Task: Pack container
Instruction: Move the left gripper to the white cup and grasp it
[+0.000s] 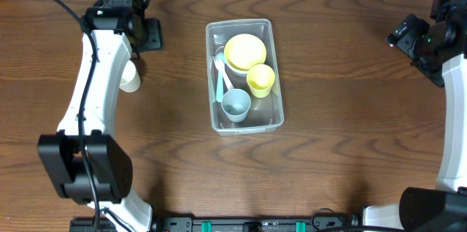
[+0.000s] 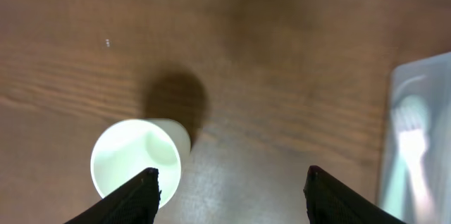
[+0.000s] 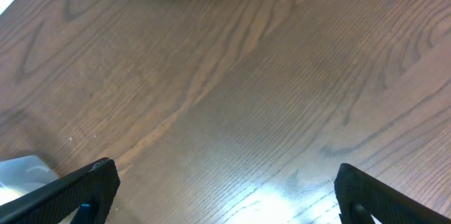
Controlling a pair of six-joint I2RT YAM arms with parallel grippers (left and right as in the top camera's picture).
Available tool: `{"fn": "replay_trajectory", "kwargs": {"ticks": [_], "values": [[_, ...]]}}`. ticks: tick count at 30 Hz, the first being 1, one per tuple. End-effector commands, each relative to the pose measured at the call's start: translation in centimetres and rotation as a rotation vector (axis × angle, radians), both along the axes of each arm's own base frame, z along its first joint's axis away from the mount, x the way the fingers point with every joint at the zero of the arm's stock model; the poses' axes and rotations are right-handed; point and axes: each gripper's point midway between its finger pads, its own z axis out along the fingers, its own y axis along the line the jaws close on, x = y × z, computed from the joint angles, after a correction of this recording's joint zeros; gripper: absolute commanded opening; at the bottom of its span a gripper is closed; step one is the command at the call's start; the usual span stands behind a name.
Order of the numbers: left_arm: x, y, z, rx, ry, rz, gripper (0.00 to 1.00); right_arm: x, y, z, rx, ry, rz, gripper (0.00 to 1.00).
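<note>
— What is the left gripper (image 2: 231, 197) doing?

— Its fingers (image 2: 141, 197) stand moderately apart with only bare table (image 2: 282, 55) between them; it holds nothing. A pale cup (image 2: 134, 162) sits on the wood just left of it, partly behind the left finger. Whether they touch, I cannot tell.

— And the arm behind it?

— It runs from its base at the near left up to the far side, and the wrist turns right, toward the middle.

— The right gripper (image 3: 225, 196)?

— Spread wide and empty over plain wood. Its arm follows the right edge of the table, wrist at the far right corner.

— Where is the container (image 1: 267, 114)?

— In the middle of the table, well apart from both grippers. Inside are a yellow bowl (image 1: 245, 49) at the far end, a yellow cup (image 1: 260, 79) beside it, a grey-blue cup (image 1: 235, 104) nearer, and a light blue utensil (image 1: 220, 79) along the left wall. The left wrist view catches its edge, blurred, at the right.
</note>
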Motion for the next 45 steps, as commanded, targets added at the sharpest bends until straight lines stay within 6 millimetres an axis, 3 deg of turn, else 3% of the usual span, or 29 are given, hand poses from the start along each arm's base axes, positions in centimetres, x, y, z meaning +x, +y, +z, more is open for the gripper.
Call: {"fn": "replay_trajectory", "kwargs": {"ticks": [1, 8, 17, 25, 27, 29, 37, 40, 45], "values": [[-0.7, 0.4, -2.6, -0.022, 0.095, 0.019, 0.66, 0.0, -0.2, -0.2, 0.002, 0.004, -0.017, 0.99], [-3.3, 2.4, -7.7, -0.007, 0.306, 0.106, 0.66, 0.0, -0.2, -0.2, 0.002, 0.004, -0.017, 0.99], [-3.9, 3.7, -9.4, -0.013, 0.352, 0.141, 0.66, 0.0, -0.2, -0.2, 0.002, 0.004, -0.017, 0.99], [-4.4, 3.8, -10.3, -0.014, 0.370, 0.145, 0.25, 0.0, -0.2, -0.2, 0.002, 0.004, -0.017, 0.99], [-4.4, 3.8, -10.3, -0.014, 0.371, 0.145, 0.19, 0.0, -0.2, -0.2, 0.002, 0.004, -0.017, 0.99], [-4.5, 3.8, -10.3, -0.014, 0.374, 0.145, 0.06, 0.0, -0.2, -0.2, 0.002, 0.004, -0.017, 0.99], [-4.8, 2.9, -9.6, -0.069, 0.383, 0.145, 0.05, 0.0, -0.2, -0.2, 0.002, 0.004, -0.017, 0.99], [-4.6, 2.0, -8.0, -0.110, 0.366, 0.131, 0.06, 0.0, -0.2, -0.2, 0.002, 0.004, -0.017, 0.99], [-4.7, -0.4, -2.9, -0.187, 0.283, 0.075, 0.06, 0.0, -0.2, -0.2, 0.002, 0.004, -0.017, 0.99]]}}
